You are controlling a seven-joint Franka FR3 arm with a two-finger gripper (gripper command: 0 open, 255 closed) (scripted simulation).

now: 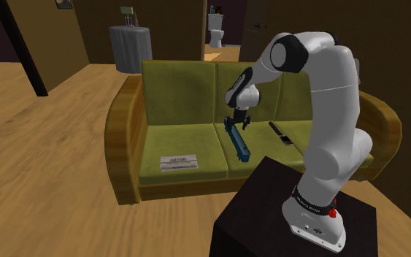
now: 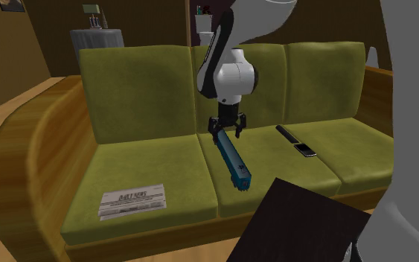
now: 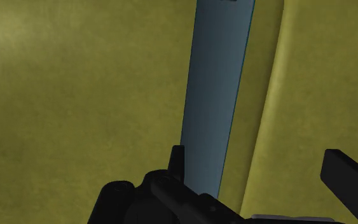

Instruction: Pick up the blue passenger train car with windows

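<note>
A long blue train car (image 1: pixel 239 141) (image 2: pixel 231 158) lies on the middle seat cushion of an olive sofa (image 1: pixel 167 87) (image 2: pixel 133 89), running from the backrest toward the front edge. My black gripper (image 1: pixel 237 120) (image 2: pixel 228 130) hangs over the car's far end, pointing down. In the wrist view the gripper (image 3: pixel 260 172) is open: the blue car (image 3: pixel 215 95) runs close beside one finger (image 3: pixel 177 159), and the other finger (image 3: pixel 346 181) stands well clear of it. The car's windows are not visible from here.
A black remote (image 1: pixel 280 133) (image 2: pixel 295 141) lies on the cushion beside the train. A white newspaper (image 1: pixel 178 161) (image 2: pixel 132 201) rests on the other outer cushion. The dark stand (image 1: pixel 269 212) (image 2: pixel 304 223) is right in front of the sofa, which has wooden arms.
</note>
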